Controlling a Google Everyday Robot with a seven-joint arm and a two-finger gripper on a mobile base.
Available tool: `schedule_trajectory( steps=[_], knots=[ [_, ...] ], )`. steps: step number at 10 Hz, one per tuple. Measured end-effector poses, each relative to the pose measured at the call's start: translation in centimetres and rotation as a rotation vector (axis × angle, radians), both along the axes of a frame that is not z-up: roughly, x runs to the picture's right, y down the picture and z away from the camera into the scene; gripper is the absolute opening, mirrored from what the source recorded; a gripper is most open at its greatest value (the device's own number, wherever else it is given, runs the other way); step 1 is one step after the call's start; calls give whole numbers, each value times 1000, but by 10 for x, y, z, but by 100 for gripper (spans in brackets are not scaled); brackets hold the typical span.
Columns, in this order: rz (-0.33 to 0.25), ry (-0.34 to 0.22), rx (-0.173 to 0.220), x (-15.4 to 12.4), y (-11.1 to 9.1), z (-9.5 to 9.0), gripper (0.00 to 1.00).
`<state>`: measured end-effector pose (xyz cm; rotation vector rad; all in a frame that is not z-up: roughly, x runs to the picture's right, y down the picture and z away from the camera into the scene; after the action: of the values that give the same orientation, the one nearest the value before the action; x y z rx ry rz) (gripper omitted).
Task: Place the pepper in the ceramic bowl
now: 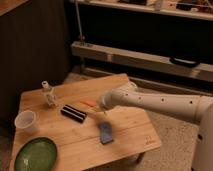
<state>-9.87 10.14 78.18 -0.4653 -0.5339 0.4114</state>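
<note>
Wood table [130, 142]: ceramic bowl [35, 154] at front-left corner, cup [26, 121] by left edge. Mid-table twd back edge, pepper [89, 103] is held in my gripper [103, 113]; jaws closed round it. Blue sponge [105, 133] nr front edge.

A robot test room, like a lab, is shown. A small wooden counter [127, 136] is set on a speckled floor [175, 146]. A dark wall [30, 50] is seen beside it, and long grey metal rails [150, 58] are fixed behind it. A big white robot arm [160, 102] is stretched over the counter, and its gripper [104, 112] is held low above the middle of the counter.
</note>
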Motion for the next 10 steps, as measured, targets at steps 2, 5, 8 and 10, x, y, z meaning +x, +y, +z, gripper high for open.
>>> schedule_trajectory(
  steps=[2,5,8,10],
  knots=[
    [-74,-67,-21,-29,18,-31,26],
    [-216,-224,-112,-81,55,-85,23],
    [-287,-316,-168,-104,70,-108,22],
    [-287,-316,-168,-104,70,-108,22]
  ],
)
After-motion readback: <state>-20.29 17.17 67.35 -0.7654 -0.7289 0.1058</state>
